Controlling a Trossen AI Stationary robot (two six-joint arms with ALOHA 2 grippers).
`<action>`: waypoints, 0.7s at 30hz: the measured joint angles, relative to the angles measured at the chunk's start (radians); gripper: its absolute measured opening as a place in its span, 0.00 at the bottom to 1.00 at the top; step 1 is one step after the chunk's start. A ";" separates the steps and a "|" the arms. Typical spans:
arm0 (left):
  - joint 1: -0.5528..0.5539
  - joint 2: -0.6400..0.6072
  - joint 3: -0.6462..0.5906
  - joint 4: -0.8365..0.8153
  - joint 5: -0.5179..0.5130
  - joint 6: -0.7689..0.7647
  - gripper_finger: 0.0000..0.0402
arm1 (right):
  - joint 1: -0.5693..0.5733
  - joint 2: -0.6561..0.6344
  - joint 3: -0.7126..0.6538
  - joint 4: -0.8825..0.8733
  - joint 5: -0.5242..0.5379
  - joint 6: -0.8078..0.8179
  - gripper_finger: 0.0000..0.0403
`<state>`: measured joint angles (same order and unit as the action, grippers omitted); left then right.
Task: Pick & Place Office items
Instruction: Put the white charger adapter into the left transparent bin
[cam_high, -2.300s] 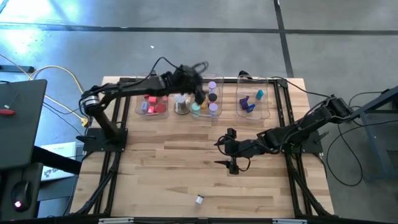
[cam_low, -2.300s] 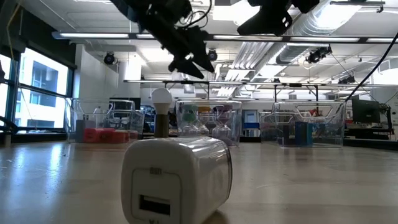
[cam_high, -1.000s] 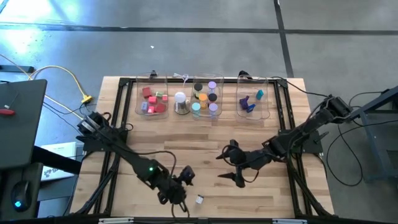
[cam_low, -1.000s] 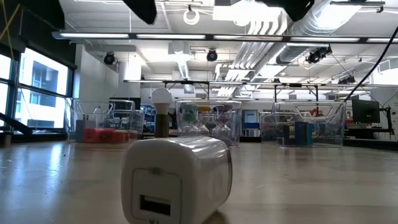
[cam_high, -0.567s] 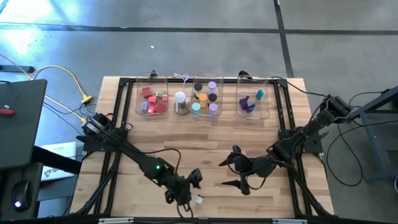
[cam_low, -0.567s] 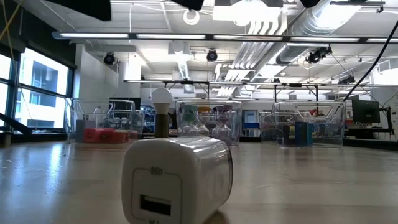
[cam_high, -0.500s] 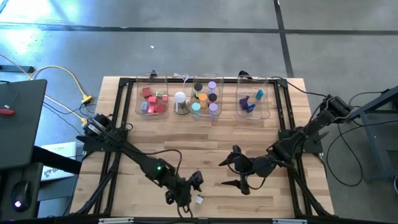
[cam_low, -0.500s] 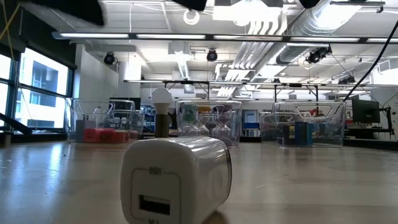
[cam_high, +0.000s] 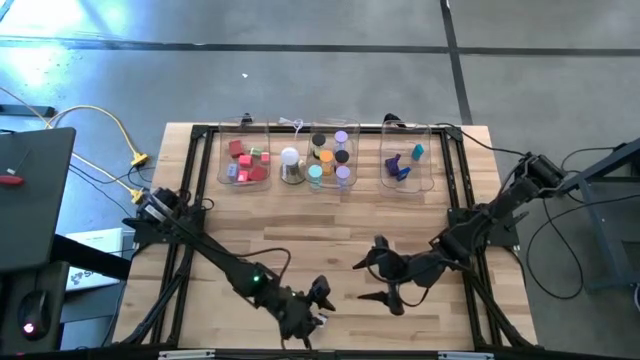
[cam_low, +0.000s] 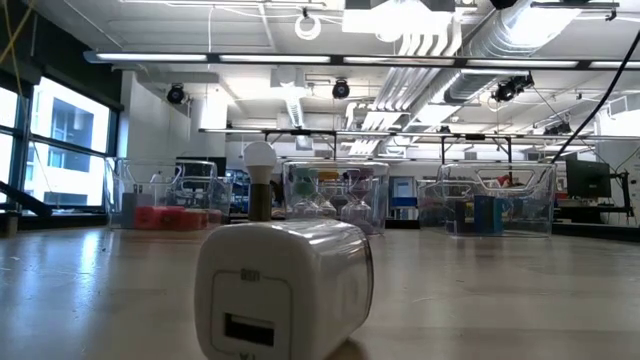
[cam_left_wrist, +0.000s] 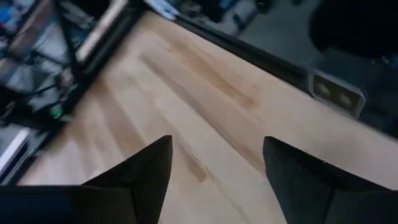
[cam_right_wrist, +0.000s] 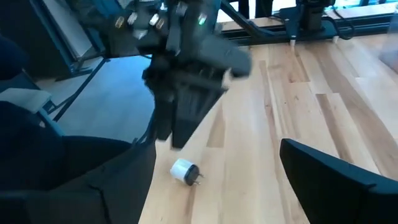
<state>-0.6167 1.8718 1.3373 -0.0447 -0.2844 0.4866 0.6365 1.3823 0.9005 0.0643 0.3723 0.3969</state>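
A small white plug adapter (cam_right_wrist: 185, 172) lies on its side on the wooden table near the front edge; it fills the foreground of the low view (cam_low: 285, 290). My left gripper (cam_high: 316, 308) hovers just above and beside it, open; between its fingers (cam_left_wrist: 217, 180) only bare wood shows. My right gripper (cam_high: 383, 283) hangs open to the right of the adapter, facing it, with nothing between its fingers (cam_right_wrist: 214, 186). The coloured office items lie in clear bins along the far edge.
Three clear bins stand at the far edge: red and pink pieces (cam_high: 245, 163), sand timers with coloured ends (cam_high: 330, 160), blue, purple and teal pieces (cam_high: 405, 165). A white dome on a silvery base (cam_high: 290, 165) stands between the first two. The table's middle is bare wood.
My left gripper has gone toward the table's near edge, ending up over the white adapter, and its arm has left the top of the low view. My right gripper has drifted slightly toward the near edge. The adapter has not moved.
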 joint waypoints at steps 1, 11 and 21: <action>-0.007 -0.007 0.000 0.009 -0.029 -0.026 0.59 | 0.006 0.000 0.000 0.000 -0.001 0.000 0.83; -0.044 -0.018 0.001 0.025 -0.141 -0.225 0.58 | 0.073 0.000 0.000 0.006 -0.001 0.000 0.83; 0.016 -0.028 0.237 -0.361 0.101 -0.370 0.58 | 0.104 0.000 0.000 0.061 0.000 0.000 0.83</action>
<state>-0.6003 1.8442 1.5744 -0.4057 -0.1836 0.1164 0.7400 1.3823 0.9005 0.1249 0.3725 0.3965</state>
